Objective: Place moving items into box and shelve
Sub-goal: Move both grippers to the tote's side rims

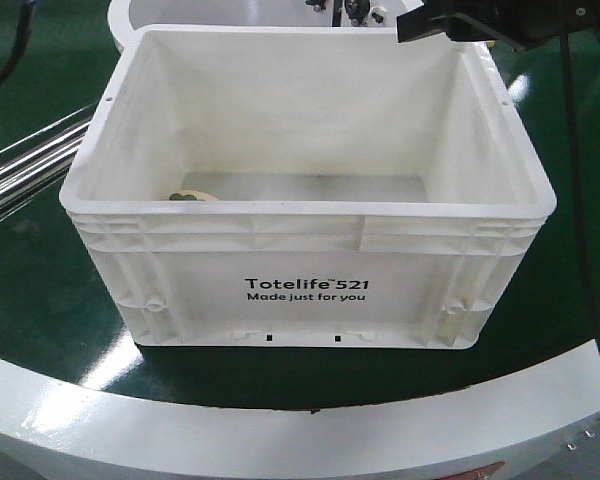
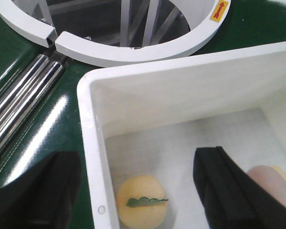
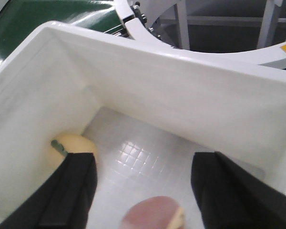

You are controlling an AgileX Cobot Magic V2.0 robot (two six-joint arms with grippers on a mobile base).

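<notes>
Presently, step: loading looked done; shelving was not begun.
Next move: a two-armed hold on the crate [image 1: 310, 285] rim seemed needed.
Contents: crate sat on green surface [image 1: 40, 290]; held beige lump [image 2: 142, 202] in front-left corner, pinkish lump [image 3: 152, 213] by front wall.
Left gripper [image 2: 136, 155]: wide, spanning left wall.
Right gripper [image 3: 145, 160]: wide, over pinkish lump.

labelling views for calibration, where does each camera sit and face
Front view: before the large white ribbed plastic crate, facing its printed side; black robot part top right.
Left wrist: over a crate corner, looking down; left gripper shows.
Right wrist: over the crate, looking in; right gripper shows.
Wrist views share the yellowish round lump and pinkish round lump.
</notes>
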